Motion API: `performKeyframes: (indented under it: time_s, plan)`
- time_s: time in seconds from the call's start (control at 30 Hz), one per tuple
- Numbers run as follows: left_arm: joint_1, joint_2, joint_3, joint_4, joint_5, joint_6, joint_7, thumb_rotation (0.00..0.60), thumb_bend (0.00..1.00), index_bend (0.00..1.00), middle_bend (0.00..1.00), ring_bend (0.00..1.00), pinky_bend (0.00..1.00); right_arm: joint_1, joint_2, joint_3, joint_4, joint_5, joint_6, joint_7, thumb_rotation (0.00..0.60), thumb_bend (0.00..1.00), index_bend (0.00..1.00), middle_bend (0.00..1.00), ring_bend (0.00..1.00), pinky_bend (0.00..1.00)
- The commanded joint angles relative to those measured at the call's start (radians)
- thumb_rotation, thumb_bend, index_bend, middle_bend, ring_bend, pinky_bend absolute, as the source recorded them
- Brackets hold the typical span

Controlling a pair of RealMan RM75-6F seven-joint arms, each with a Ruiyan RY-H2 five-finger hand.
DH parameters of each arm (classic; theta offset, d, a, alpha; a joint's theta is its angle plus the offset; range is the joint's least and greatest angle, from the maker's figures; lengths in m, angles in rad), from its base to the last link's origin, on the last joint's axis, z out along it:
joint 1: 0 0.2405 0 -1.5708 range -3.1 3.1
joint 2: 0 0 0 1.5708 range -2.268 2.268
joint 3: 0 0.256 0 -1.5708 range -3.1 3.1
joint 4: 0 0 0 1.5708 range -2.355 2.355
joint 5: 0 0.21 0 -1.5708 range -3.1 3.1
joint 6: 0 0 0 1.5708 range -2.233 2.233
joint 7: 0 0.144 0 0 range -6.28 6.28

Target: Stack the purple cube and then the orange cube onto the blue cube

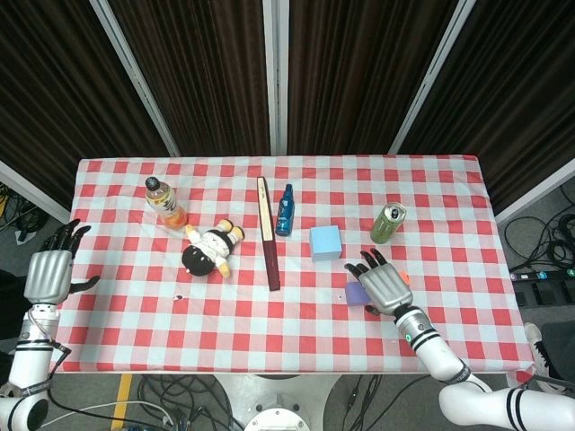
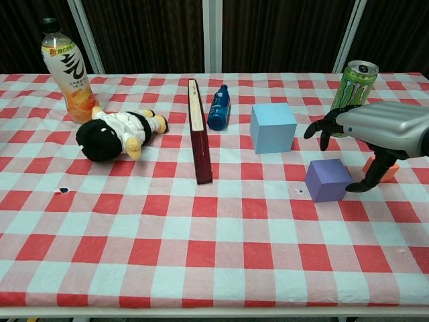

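the purple cube (image 2: 327, 180) sits on the bench (image 2: 201, 268), on the checked cloth, and serves here as the landmark. the right hand (image 2: 375, 131) hovers just above and to the right of the purple cube, fingers (image 2: 320, 126) spread and curled downward, thumb hanging just beside the cube's right face; it holds nothing, and contact with the cube cannot be confirmed. in the head view the right hand (image 1: 384, 285) covers part of the purple cube (image 1: 355, 293).

the orange cube (image 2: 389, 168) lies right of the purple cube, mostly hidden behind the thumb. the blue cube (image 2: 273, 127) stands behind and left of the purple cube, apart from it. the green can (image 2: 353, 84) stands upright behind and right of the purple cube.

further left of the purple cube: a blue bottle (image 2: 219, 107) lying on its side, a long dark red book (image 2: 198, 131) on its edge, a plush doll (image 2: 117, 134) on its side, and an upright drink bottle (image 2: 64, 70).

the left hand (image 1: 49, 269) is far left of the purple cube, off the bench edge, fingers apart, holding nothing.
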Motion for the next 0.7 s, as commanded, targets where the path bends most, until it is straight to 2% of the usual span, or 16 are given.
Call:
performKeyframes:
  time_s: [0.03,0.5,0.7]
  plan:
    - [0.0,-0.001,0.001,0.002,0.0,-0.002,0.0,0.6,0.09,0.21,0.18,0.13,0.23,0.006,-0.008,-0.006,0.01,0.004,0.0,-0.002,0.6,0.09,0.15,0.29,0.04,0.0]
    - [-0.001,-0.001,0.003,0.009,0.007,-0.005,-0.018,0.6,0.09,0.21,0.18,0.13,0.23,0.03,-0.054,-0.017,0.084,-0.02,-0.006,0.044,0.6,0.11,0.15,0.35,0.07,0.0]
    - [-0.002,-0.002,0.003,0.013,0.005,-0.011,-0.026,0.6,0.09,0.21,0.18,0.13,0.23,0.032,-0.067,-0.019,0.098,-0.041,0.01,0.059,0.6,0.13,0.15,0.39,0.11,0.0]
